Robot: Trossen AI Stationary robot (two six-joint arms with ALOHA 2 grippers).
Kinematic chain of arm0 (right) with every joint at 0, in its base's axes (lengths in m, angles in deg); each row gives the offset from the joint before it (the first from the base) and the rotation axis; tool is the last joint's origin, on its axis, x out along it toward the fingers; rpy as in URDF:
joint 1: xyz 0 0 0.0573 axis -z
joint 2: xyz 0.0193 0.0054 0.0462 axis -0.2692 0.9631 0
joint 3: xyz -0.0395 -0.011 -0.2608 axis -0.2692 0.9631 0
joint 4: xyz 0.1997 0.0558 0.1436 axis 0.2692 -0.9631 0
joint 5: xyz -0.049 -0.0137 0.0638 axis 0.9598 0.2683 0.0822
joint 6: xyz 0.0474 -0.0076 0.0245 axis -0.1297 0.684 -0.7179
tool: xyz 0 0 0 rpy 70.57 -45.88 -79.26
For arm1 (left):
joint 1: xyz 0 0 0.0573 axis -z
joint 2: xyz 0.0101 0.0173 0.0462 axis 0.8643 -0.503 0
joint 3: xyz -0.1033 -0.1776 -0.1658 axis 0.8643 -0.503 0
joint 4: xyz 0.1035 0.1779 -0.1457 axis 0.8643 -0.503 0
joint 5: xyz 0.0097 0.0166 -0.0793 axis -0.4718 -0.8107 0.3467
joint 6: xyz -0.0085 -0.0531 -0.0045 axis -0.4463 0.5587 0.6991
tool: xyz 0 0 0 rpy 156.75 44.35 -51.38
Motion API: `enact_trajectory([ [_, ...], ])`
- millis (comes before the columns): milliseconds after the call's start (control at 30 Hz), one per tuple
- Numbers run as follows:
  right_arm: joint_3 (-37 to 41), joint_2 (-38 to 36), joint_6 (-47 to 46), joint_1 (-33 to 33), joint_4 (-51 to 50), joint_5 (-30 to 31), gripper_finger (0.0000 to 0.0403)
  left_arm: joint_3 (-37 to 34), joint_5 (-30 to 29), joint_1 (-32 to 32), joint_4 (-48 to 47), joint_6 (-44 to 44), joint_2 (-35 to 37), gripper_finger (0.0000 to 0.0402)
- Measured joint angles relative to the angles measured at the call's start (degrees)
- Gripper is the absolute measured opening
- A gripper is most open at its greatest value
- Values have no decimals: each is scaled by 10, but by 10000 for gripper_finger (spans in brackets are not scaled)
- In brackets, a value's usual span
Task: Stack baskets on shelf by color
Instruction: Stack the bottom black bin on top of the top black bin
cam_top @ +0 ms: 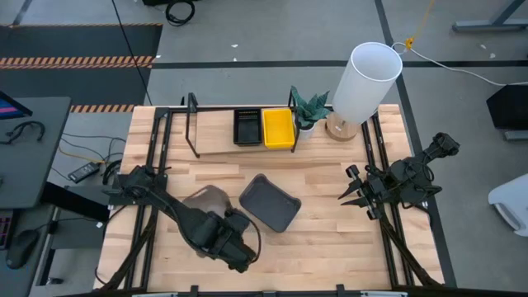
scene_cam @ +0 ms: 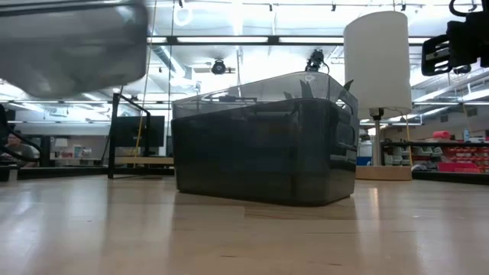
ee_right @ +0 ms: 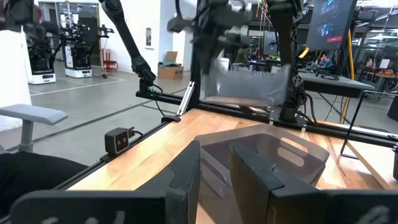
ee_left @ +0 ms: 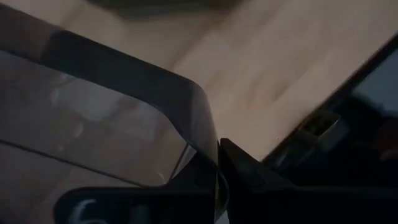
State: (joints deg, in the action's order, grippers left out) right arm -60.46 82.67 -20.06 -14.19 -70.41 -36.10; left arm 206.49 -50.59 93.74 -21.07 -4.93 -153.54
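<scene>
A smoky-grey translucent basket (cam_top: 206,200) hangs in the air above the table's near-left part, held by my left gripper (ee_left: 219,171); in the low view the lifted basket (scene_cam: 69,42) shows high at the left. A second, darker grey basket (cam_top: 270,202) rests on its bottom at the table's middle. One black basket (cam_top: 246,126) and one yellow basket (cam_top: 278,128) sit side by side on the shelf (cam_top: 216,132) at the far edge. My right gripper (cam_top: 355,191) waits open to the right of the resting grey basket (ee_right: 273,155), touching nothing. My left gripper is shut on the lifted grey basket's side wall (ee_left: 208,134), close to a rounded corner of its rim. The wall runs between the two fingers, one finger (ee_left: 249,171) outside and the other behind the translucent plastic. The basket is lifted clear of the table.
A potted plant (cam_top: 309,107) and a tall white lamp (cam_top: 367,81) stand at the shelf's right end. The shelf's left half is bare board. Black rails run along the table's left and right edges (cam_top: 388,231).
</scene>
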Motion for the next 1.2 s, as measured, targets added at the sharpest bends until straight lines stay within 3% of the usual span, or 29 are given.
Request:
enact_trajectory([
  [200, 0, 0, 0, 0, 0, 0, 90, 82, -111, -24, -19, 40, 0, 13],
  [333, 0, 0, 0, 0, 0, 0, 90, 127, -142, -53, 16, 10, 0, 18],
  [533, 0, 0, 0, 0, 0, 0, 90, 155, -142, -95, 104, -49, 0, 15],
  [800, 0, 0, 0, 0, 0, 0, 90, 145, -97, -136, 197, -51, -7, 16],
  [1200, 0, 4, 0, 0, 10, 0, 90, 144, -40, -142, 185, -34, -50, 14],
])
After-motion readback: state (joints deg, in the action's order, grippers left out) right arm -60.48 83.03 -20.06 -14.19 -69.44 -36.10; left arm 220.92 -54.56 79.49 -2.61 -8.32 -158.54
